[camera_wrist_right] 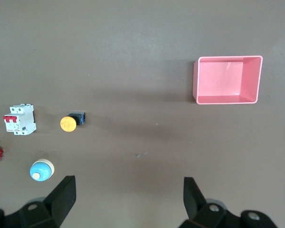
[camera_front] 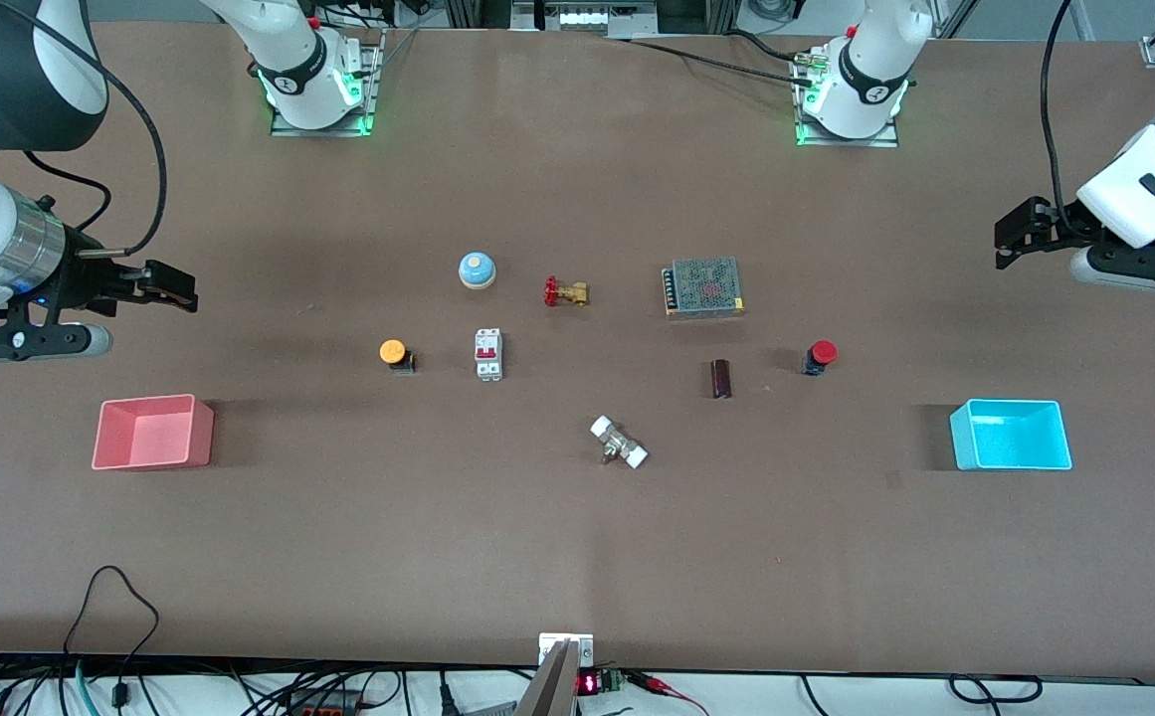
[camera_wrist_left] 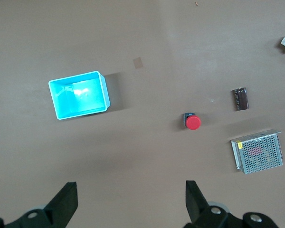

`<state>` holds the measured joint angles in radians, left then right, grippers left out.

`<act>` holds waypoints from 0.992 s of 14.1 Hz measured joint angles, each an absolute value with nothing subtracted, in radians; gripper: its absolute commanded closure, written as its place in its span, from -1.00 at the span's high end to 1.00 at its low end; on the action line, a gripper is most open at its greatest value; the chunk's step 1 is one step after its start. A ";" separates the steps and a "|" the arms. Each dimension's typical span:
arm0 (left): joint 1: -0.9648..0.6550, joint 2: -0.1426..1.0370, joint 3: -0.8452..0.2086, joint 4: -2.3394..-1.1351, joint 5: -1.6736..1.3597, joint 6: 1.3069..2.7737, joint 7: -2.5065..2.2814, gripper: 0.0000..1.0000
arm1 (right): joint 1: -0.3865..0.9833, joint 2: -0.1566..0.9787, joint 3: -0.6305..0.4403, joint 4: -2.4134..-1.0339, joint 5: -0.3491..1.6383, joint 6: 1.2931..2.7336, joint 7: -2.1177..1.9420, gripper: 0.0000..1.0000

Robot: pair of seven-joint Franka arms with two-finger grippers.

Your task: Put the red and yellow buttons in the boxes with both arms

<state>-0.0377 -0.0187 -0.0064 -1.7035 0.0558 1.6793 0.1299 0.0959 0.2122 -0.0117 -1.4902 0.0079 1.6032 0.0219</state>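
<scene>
The yellow button [camera_front: 394,353] stands on the table toward the right arm's end, and also shows in the right wrist view [camera_wrist_right: 69,123]. The red button [camera_front: 820,355] stands toward the left arm's end, and also shows in the left wrist view [camera_wrist_left: 193,122]. The pink-red box [camera_front: 152,432] [camera_wrist_right: 227,80] and the cyan box [camera_front: 1011,435] [camera_wrist_left: 79,94] are both empty, one at each end. My right gripper [camera_front: 174,288] [camera_wrist_right: 128,197] is open and empty, high over bare table at its end. My left gripper [camera_front: 1010,234] [camera_wrist_left: 131,199] is open and empty, high over its end.
Between the buttons lie a blue dome [camera_front: 477,269], a brass valve with a red handle [camera_front: 565,292], a white circuit breaker [camera_front: 488,353], a mesh-covered metal unit [camera_front: 703,287], a dark brown cylinder [camera_front: 721,379] and a white-capped fitting [camera_front: 619,443].
</scene>
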 measured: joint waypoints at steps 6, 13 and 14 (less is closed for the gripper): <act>-0.038 -0.019 -0.006 -1.704 0.056 1.679 0.130 1.00 | 0.096 0.213 -0.012 -1.490 0.010 1.603 0.022 1.00; -0.048 0.114 -0.008 -1.611 0.056 1.632 0.130 1.00 | 0.135 0.242 -0.002 -1.500 0.020 1.594 0.022 1.00; -0.052 0.147 -0.008 -1.596 0.056 1.629 0.123 1.00 | 0.155 0.248 0.000 -1.506 0.022 1.595 0.023 1.00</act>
